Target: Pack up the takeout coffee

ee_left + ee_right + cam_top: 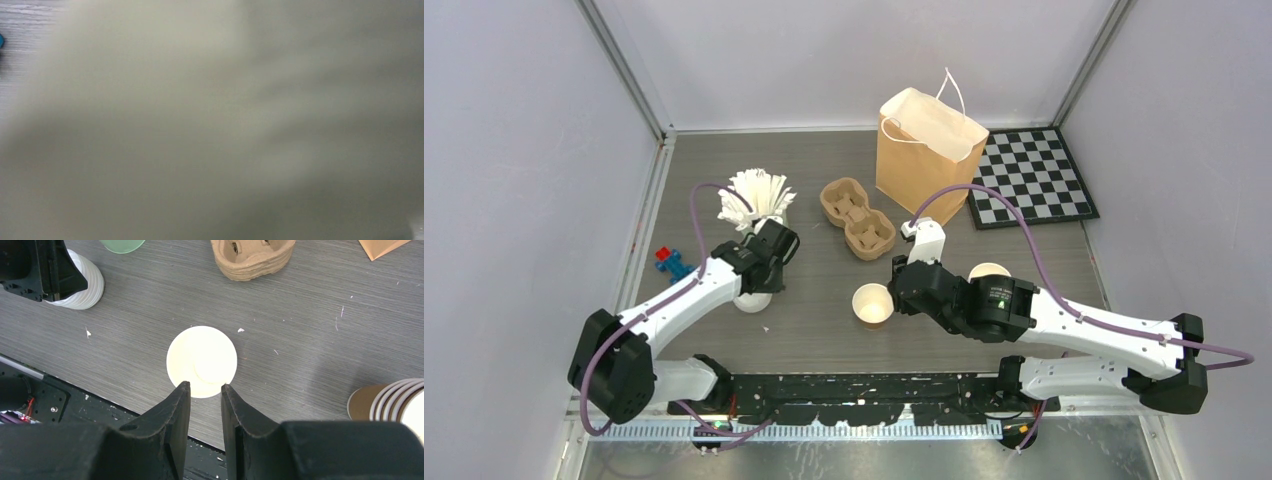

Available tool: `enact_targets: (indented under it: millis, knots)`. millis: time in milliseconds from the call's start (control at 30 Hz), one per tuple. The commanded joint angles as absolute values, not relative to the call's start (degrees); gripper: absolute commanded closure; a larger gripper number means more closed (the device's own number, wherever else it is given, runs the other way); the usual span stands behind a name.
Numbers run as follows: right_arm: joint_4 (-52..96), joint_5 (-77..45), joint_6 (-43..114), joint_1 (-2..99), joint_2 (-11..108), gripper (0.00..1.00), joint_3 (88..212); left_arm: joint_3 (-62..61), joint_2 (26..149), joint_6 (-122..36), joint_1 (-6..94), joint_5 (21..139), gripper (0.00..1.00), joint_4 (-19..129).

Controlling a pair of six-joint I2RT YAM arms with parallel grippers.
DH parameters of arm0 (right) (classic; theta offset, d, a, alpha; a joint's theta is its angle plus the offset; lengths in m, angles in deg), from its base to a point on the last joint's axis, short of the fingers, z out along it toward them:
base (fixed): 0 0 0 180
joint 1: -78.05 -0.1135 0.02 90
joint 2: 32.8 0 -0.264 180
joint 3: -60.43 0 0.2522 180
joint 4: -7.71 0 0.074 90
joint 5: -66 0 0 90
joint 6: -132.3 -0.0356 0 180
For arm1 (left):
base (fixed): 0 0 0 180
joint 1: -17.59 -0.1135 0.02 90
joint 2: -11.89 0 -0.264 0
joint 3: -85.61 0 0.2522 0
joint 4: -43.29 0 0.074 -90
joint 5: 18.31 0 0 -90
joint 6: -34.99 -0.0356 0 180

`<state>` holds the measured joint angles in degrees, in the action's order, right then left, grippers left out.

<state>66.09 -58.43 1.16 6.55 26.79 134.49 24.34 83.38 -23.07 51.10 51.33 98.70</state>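
The right gripper [205, 388], narrowly parted, hovers over the lidless cup [201, 361] near the desk [300, 340] front edge; the left gripper [762, 272] opening cannot be told.

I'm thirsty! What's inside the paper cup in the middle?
Nothing: the cup shows only its white inside, with no lid on it. The fingers of the right gripper cover a bit of its near rim.

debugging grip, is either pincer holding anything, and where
right pincer open at the near rim of the cup, holding nothing; left pincer at the lid stack, cannot tell
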Motion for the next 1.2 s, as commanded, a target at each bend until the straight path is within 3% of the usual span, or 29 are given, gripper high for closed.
enact_targets:
  millis: [0,433,1167]
  knots:
    - [65.14,-59.55,-0.23,6.58,25.41,0.66,134.75,25.25,84.17,-23.76,50.39,50.5,0.8,96.2]
    - [65.24,-59.61,-0.59,6.52,24.92,0.66,133.96,25.12,83.47,-23.18,49.76,53.05,0.93,96.06]
    - [65.24,-58.94,-1.02,6.58,25.88,0.66,133.96,23.99,81.96,-23.55,47.26,59.89,0.87,97.54]
